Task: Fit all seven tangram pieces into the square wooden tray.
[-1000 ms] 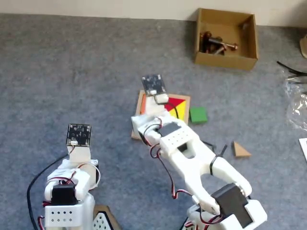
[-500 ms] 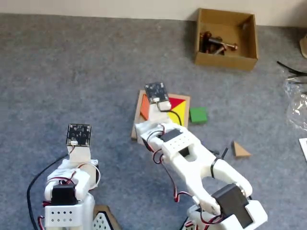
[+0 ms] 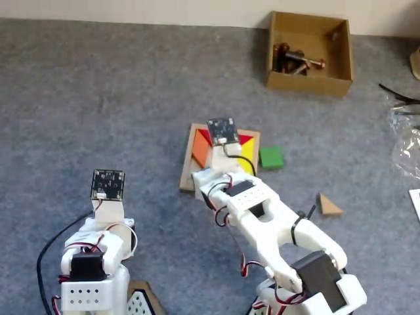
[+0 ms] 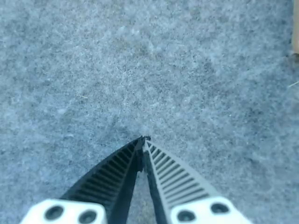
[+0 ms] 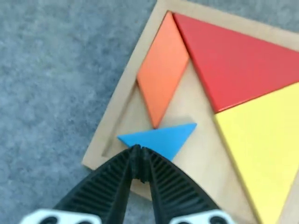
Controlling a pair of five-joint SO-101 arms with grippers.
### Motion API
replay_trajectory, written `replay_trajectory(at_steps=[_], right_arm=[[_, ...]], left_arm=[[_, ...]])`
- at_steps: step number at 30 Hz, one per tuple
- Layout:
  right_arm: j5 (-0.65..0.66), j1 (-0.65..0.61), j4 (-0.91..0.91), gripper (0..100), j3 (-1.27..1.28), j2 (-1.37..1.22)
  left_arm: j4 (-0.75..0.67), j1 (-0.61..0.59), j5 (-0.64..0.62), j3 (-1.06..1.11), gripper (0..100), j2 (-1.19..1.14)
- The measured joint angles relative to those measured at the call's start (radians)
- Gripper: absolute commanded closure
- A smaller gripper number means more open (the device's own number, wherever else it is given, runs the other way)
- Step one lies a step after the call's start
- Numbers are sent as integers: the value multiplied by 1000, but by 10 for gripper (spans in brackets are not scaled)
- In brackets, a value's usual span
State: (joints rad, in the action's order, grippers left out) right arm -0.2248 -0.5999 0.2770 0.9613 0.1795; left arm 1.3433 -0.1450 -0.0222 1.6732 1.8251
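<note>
Nearest the arm bases, the left gripper (image 4: 142, 139) hangs over bare grey carpet (image 3: 98, 85), well apart from the tray and on its left. Its ribbed black fingers are pressed together at the tips with nothing between them.

The right gripper (image 5: 138, 152) is over the near left corner of the tray (image 5: 126, 88). Its ribbed fingers are also closed tip to tip and hold nothing. The tips sit right at the near edge of the blue triangle (image 5: 161, 137); I cannot tell whether they touch it.

The tray is a shallow square of pale wood with a raised rim, lying flat on the fuzzy carpet. Four flat, smooth-painted pieces lie inside it. The small blue triangle is in the near left part, loose from the walls. The orange parallelogram (image 5: 162, 70) is just beyond it along the left rim. The large red triangle (image 5: 238, 60) lies against the far rim, and the large yellow triangle (image 5: 261, 149) meets the red one edge to edge on the right. Bare wood shows around the blue triangle.

Outside the tray, a green square (image 3: 271, 157) lies on the carpet just beside the right rim. A tan triangle (image 3: 329, 205) lies farther right and nearer.

Well beyond the tray, to the right, stands an open cardboard box (image 3: 305, 84) with a few brownish objects (image 3: 295, 60) in it.
</note>
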Motion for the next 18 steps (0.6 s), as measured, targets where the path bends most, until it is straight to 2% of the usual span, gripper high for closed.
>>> replay_trajectory(at_steps=[12,18], right_arm=[[0,0,-3,994,2,0],[0,41,-3,994,2,0]], left_arm=[[0,0,0,0,993,0],[0,0,0,0,993,0]])
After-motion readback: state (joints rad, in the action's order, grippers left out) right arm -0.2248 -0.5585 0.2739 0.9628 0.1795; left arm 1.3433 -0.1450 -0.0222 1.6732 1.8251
